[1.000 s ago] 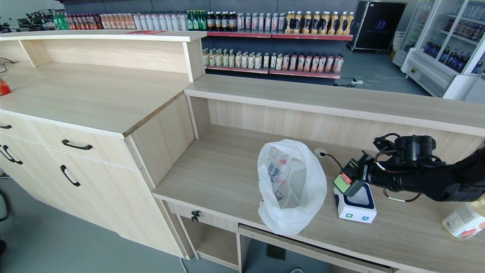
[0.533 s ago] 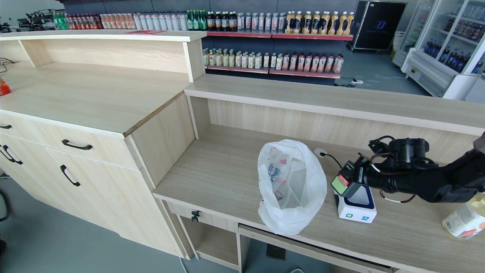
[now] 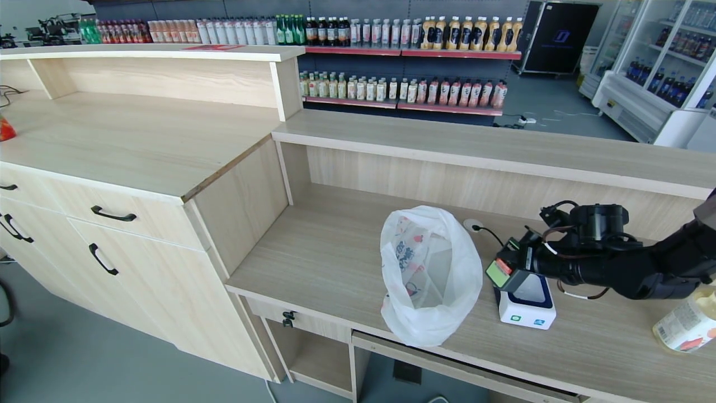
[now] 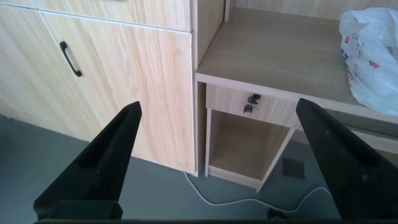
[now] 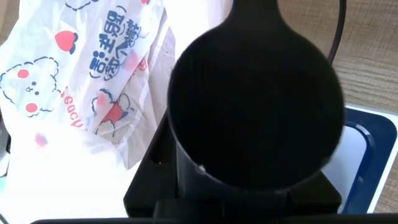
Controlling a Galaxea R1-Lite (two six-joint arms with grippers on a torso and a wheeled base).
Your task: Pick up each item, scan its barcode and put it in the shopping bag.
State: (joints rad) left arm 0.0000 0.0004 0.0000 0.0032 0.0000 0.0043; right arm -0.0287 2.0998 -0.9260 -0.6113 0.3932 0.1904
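A white plastic shopping bag (image 3: 430,274) with red and blue print stands open on the lower counter (image 3: 324,252). Just right of it sits the white scanner (image 3: 528,307) with a blue top. My right gripper (image 3: 506,270) is shut on a small round item with a green and red label (image 3: 498,273), held above the scanner's left edge, close to the bag's rim. In the right wrist view the item's dark round end (image 5: 255,106) hangs over the bag (image 5: 81,93) and the scanner (image 5: 367,155). My left gripper (image 4: 217,162) hangs open, low beside the cabinet (image 4: 124,68).
A bottle with a pale label (image 3: 685,324) stands at the counter's right end. A black cable (image 3: 492,235) runs from a hole in the counter to the scanner. A raised ledge (image 3: 492,145) stands behind, and a taller counter (image 3: 128,140) to the left.
My right gripper has moved a little to the left with the item, from over the scanner towards the bag. The bag, scanner and bottle have stayed in place.
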